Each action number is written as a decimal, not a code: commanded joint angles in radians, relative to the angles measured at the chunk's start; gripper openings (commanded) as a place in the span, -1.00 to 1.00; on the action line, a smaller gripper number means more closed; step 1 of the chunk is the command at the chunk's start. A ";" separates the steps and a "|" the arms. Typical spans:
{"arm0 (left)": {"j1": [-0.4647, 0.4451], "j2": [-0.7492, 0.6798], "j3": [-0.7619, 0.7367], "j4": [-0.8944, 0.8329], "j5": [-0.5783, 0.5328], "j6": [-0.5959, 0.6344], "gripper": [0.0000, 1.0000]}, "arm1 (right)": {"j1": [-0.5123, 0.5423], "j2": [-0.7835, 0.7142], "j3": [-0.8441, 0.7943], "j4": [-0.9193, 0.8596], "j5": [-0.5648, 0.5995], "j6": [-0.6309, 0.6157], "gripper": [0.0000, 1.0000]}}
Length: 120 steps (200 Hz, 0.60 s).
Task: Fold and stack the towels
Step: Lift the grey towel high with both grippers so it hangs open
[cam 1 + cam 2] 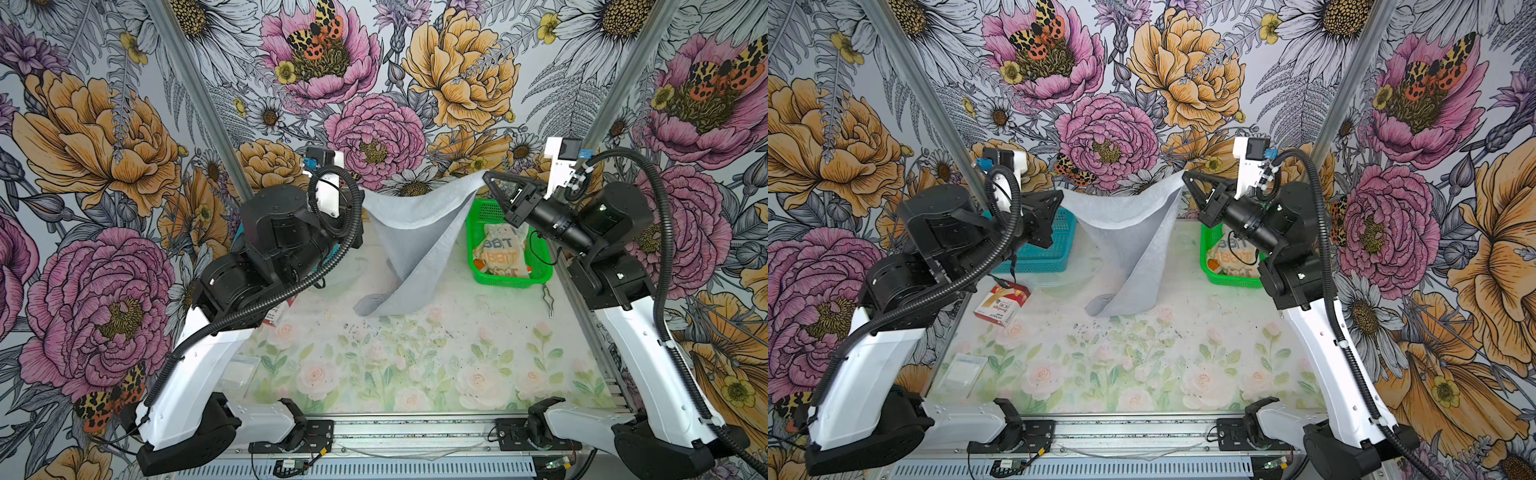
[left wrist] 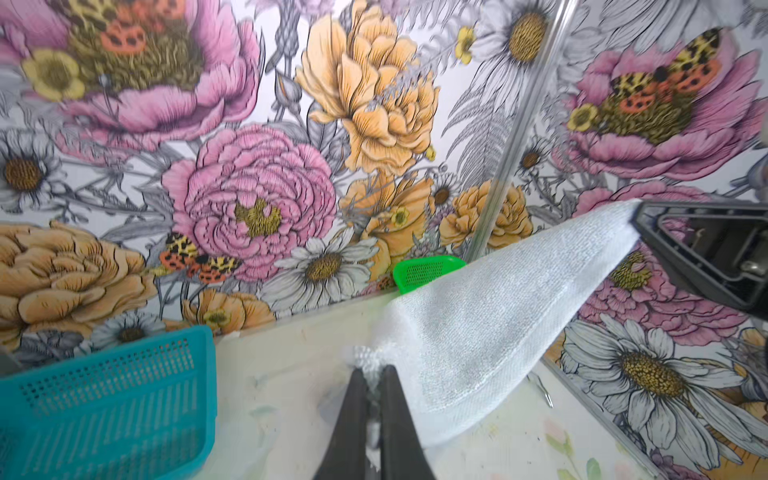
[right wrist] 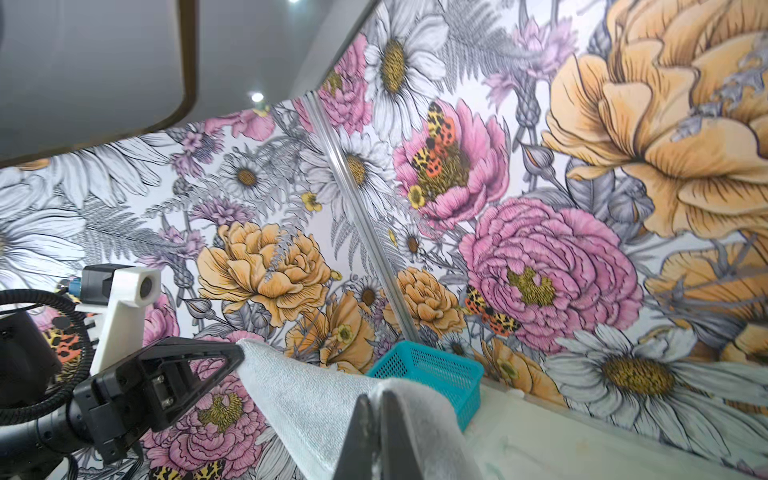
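In a top view the grey towel (image 1: 415,232) hangs between the left gripper (image 1: 1060,197) and right gripper (image 1: 485,178), lower end on the table (image 1: 415,374), likely to open it flat for folding. Both wrist views show jaws pinched on a top corner.

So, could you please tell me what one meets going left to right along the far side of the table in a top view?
The teal basket, grey towel, green basket with the cream bag in it.
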 commanded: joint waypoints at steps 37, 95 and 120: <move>-0.214 0.240 0.510 -0.030 -0.391 0.393 -1.00 | -0.043 0.077 0.279 -0.068 -0.025 -0.053 -1.00; -0.020 0.407 0.713 -0.004 -0.353 0.452 -1.00 | -0.155 0.325 0.577 -0.066 -0.075 0.040 -1.00; 0.257 0.446 0.670 -0.065 -0.116 0.248 -1.00 | -0.173 0.484 0.696 -0.066 -0.095 0.074 -1.00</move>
